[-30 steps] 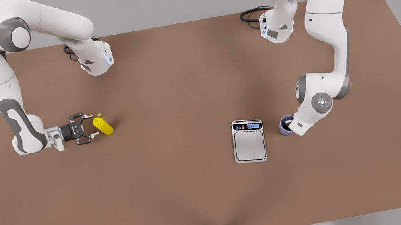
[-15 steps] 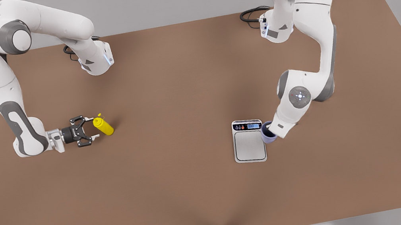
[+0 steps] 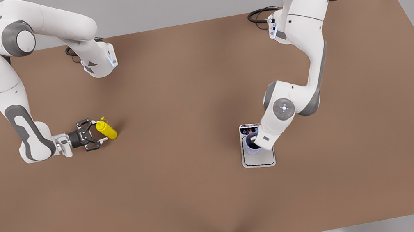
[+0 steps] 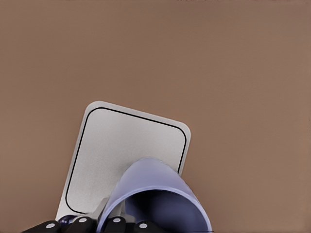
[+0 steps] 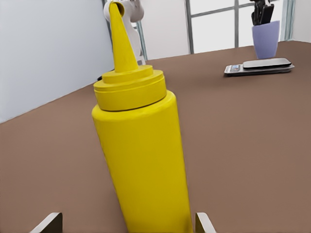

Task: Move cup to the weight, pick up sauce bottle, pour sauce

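Carrying: left gripper (image 3: 255, 143), jaws pinching lavender cylindrical cup (image 4: 155, 199) over silver rectangular scale (image 4: 127, 153);
Bottle: upright yellow squeeze bottle (image 5: 141, 145) between right gripper's (image 3: 95, 135) spread jaws

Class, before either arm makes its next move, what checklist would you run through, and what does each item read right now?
1. Lavender cylindrical cup over the flat silver-grey scale: ok.
2. Left tool shut on the cup's rim: ok.
3. Cup resting on the scale plate: cannot tell.
4. Right tool open, fingers either side of the yellow squeeze bottle: ok.
5. Bottle gripped: not ok.
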Tool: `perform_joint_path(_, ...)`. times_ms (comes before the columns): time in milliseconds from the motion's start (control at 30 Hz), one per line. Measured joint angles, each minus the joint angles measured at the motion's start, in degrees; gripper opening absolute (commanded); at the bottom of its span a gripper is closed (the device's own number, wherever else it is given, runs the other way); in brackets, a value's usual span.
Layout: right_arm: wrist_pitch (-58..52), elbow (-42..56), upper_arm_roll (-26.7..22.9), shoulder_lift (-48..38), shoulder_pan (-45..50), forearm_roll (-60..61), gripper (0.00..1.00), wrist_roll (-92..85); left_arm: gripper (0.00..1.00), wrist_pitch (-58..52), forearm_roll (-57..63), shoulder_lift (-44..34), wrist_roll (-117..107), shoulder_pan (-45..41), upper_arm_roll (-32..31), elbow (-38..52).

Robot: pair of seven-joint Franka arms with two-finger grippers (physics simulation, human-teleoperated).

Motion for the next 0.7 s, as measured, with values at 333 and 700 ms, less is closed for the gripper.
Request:
perform_joint_path(333, 0.2, 0.0, 0.5, 0.9, 1.7, 1.7, 1.00, 0.0, 0.75, -0.2, -2.8, -0.4, -0.6, -0.1, 0.0, 0.1)
perform_joint_path(700, 0.3, 0.0, 0.6, 1.1, 2.5, 2.5, 1.00, 0.0, 0.74, -6.2, -2.9, -3.9, 0.5, 0.6, 2.0, 2.7)
